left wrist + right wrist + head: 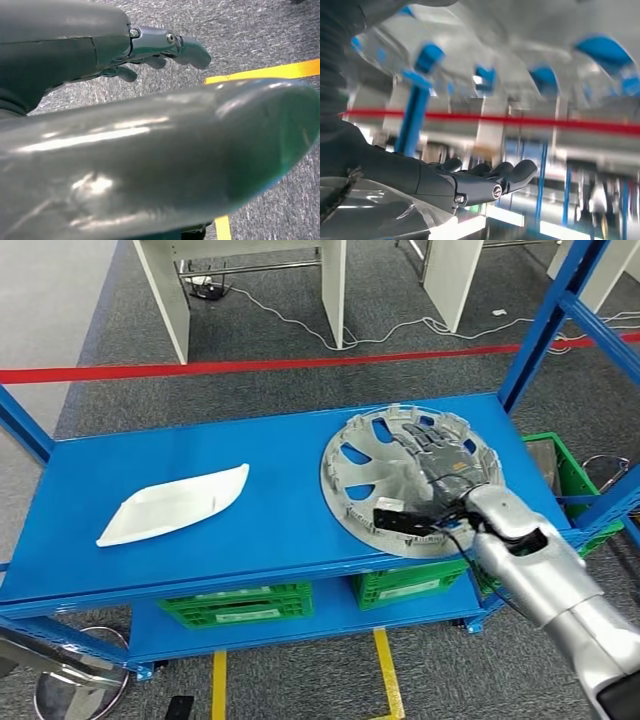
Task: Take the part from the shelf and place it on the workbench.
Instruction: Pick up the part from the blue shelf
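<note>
A round silver wheel cover [362, 465] lies flat at the right end of the blue shelf [249, 440]. My right hand [438, 470] reaches in from the right and is spread over the cover's near right part, fingers stretched out; I cannot tell whether they touch it. In the right wrist view the hand [486, 180] is stretched flat, close beside the blurred silver cover [531, 35] with blue showing through its openings. A white curved part [177, 502] lies on the shelf's left half. My left hand [151, 45] hangs over the grey floor, fingers extended, holding nothing.
Green crates [234, 602] [407, 580] stand on the lower shelf, and another green crate [562, 470] stands at the right. Blue uprights [543, 320] frame the shelf's right end. A red tape line [264, 365] crosses the floor behind. A round stool base [75, 680] is at lower left.
</note>
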